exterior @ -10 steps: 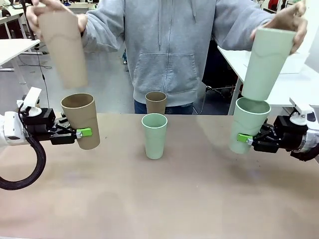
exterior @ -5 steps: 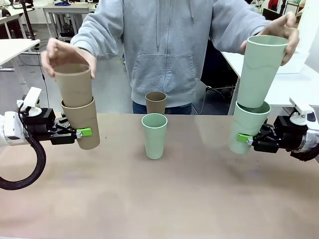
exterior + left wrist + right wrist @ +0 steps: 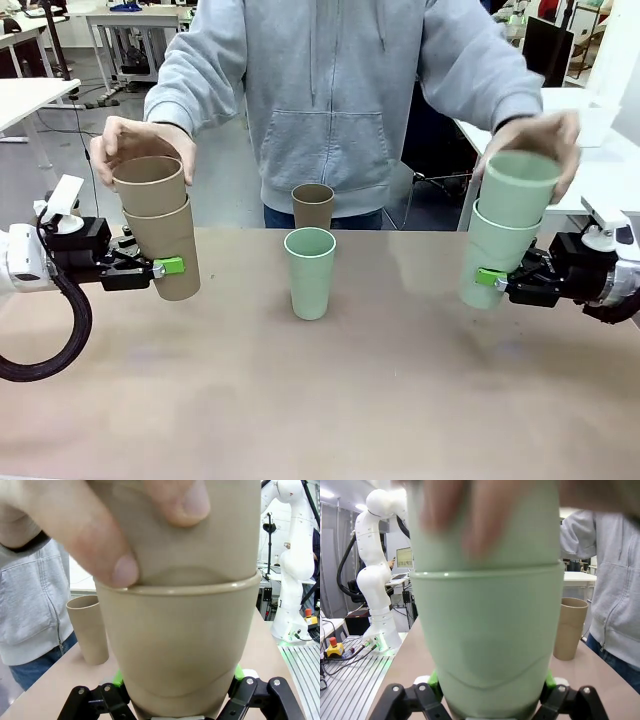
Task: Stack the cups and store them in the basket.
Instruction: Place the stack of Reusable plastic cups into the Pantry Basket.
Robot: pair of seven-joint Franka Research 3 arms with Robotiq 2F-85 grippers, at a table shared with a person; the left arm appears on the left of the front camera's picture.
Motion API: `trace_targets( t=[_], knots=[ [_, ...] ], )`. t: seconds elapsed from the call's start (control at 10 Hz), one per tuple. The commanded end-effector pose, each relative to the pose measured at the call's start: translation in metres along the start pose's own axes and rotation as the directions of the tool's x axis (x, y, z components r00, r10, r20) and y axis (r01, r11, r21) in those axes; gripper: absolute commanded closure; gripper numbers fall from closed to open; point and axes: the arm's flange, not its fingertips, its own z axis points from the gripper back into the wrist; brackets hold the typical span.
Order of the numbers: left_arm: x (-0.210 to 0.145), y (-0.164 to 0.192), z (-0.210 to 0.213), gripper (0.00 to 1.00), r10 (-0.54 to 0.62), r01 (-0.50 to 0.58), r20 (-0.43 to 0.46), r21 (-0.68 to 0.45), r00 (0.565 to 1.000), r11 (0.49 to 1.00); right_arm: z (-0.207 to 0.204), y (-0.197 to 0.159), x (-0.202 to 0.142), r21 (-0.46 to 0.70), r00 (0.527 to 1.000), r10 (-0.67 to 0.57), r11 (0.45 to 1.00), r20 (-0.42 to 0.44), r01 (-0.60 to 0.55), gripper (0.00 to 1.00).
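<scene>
Standing mouth-up — cups, axes seemingly near-vertical

The person's hand at the green stack reaches you only as a blur; the green cup and the tan cup lose their bases (bottom edge).

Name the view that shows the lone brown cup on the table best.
The left wrist view: the lone brown cup stands rim to base beside the brown stack. In the right wrist view the green stack covers its edge; in the front view the standing green cup hides its base.
</scene>
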Motion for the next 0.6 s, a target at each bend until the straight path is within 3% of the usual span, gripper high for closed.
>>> trace_targets(
  t=[0.0, 0.5],
  knots=[
    [0.0034, -0.0002, 0.0008, 0.16, -0.007, 0.007, 0.008, -0.001, 1.0, 1.0, 0.0007, -0.0002, 0.0034, -0.002, 1.0, 0.008, 1.0, 0.001, -0.008, 0.16],
    [0.0034, -0.0002, 0.0008, 0.16, -0.007, 0.007, 0.008, -0.001, 1.0, 1.0, 0.0007, -0.0002, 0.0034, -0.002, 1.0, 0.008, 1.0, 0.001, -0.008, 0.16]
  ],
)
